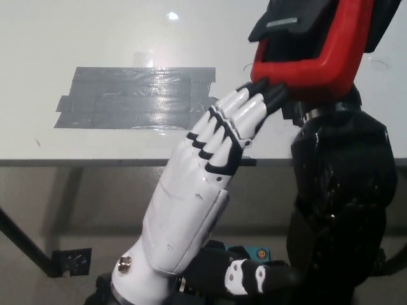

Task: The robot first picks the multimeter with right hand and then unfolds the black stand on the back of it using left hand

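Multimeter (316,63) red, black stand (289,19) raised | right hand (375,25) grips it | left hand (222,136) fingertips touching

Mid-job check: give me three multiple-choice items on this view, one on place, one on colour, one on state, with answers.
1. Where is the patch of grey tape?
A. on the white table
B. on the floor
C. on the multimeter

2. What colour is the casing of the multimeter?
A. yellow
B. red
C. blue

3. What is the black right hand doing?
A. resting open
B. holding the multimeter
C. pressing the tape

Answers: 1 A, tape lies flat on the tabletop. 2 B, red shell shows. 3 B, it lifts it above the table; white left hand fingertips reach its lower edge.
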### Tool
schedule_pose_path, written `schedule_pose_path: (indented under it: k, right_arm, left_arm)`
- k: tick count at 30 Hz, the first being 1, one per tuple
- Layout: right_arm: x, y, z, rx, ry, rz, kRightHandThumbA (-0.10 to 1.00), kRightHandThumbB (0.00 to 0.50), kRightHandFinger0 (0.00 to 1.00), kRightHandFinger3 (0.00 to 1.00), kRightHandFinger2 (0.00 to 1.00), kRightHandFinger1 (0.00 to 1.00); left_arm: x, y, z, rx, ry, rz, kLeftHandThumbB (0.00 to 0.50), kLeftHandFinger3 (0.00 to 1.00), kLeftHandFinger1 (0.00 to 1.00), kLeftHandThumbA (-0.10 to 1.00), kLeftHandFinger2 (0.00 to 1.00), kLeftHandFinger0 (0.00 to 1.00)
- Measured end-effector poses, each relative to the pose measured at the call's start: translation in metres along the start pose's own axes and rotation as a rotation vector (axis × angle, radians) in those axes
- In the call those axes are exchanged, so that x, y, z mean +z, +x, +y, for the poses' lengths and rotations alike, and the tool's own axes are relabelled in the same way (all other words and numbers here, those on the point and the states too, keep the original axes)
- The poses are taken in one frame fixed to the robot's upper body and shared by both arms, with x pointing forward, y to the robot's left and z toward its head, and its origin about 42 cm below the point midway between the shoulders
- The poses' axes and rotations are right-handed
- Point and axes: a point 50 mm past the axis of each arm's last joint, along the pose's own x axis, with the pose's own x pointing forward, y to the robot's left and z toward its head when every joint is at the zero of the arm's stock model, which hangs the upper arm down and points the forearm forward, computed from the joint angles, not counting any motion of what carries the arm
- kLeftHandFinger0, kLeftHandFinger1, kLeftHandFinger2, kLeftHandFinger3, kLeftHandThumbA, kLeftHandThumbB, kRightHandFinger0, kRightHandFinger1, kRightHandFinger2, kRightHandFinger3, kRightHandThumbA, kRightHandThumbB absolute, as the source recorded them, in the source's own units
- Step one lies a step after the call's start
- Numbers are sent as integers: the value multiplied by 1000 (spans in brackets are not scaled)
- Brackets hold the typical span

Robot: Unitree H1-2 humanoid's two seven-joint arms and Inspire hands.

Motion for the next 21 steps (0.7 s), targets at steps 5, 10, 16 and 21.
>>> schedule_pose_path:
  k: [5, 10, 16, 21]
  right_arm:
    - [-5, -1, 0, -20, 30, -18, 58, 52, 0, 1000, 763, 376]
    - [-7, -1, 0, -42, 38, -28, 12, 71, 0, 1000, 786, 414]
    - [-4, -10, -1, -64, 68, -46, -49, 102, 0, 1000, 844, 344]
    - [5, -22, -10, -111, 82, -75, -7, 82, 0, 1000, 873, 418]
  left_arm:
    - [-3, -3, -8, 25, -6, -1, 326, 1000, 1000, 1000, 1000, 1000]
    - [-4, -4, -10, 48, -1, -13, 316, 1000, 1000, 1000, 1000, 1000]
    - [2, -12, -5, 81, 10, -44, 412, 1000, 1000, 1000, 1000, 1000]
    - [19, -5, 18, 218, 42, -181, 462, 1000, 1000, 673, 1000, 1000]
